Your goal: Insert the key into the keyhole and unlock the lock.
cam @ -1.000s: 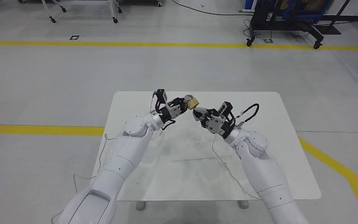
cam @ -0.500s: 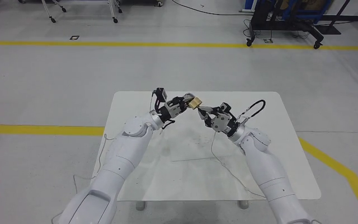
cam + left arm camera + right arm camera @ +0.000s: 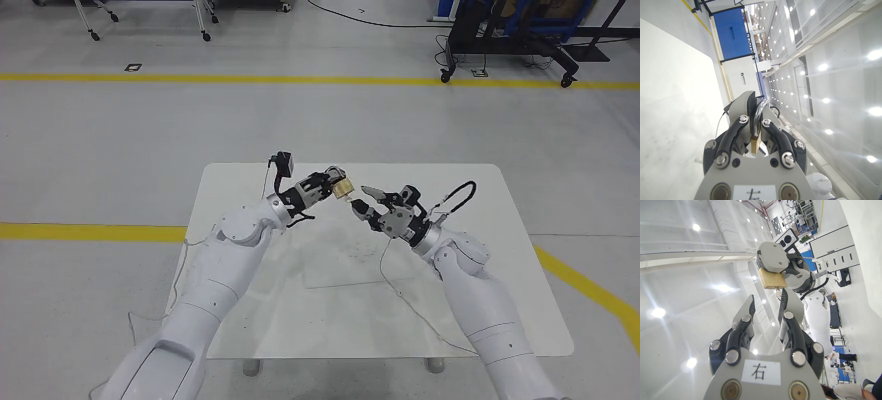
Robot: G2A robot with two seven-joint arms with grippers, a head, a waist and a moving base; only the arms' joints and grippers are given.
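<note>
Right jaws release and back off the lock (image 3: 343,186)
Left jaws stay clamped on the brass lock, held above the table (image 3: 480,300); right jaws, pressed to its end a second ago, now gape empty just apart. A small stub on the lock's end face is likely the key (image 3: 777,288) left in, so insertion looks done

A white bench (image 3: 480,300) with rounded corners stands on a grey floor (image 3: 100,150) crossed by yellow lines. Faint dark scuffs (image 3: 355,257) mark its middle. A thin white cable (image 3: 405,298) trails across the top from the centre toward five o'clock.
</note>
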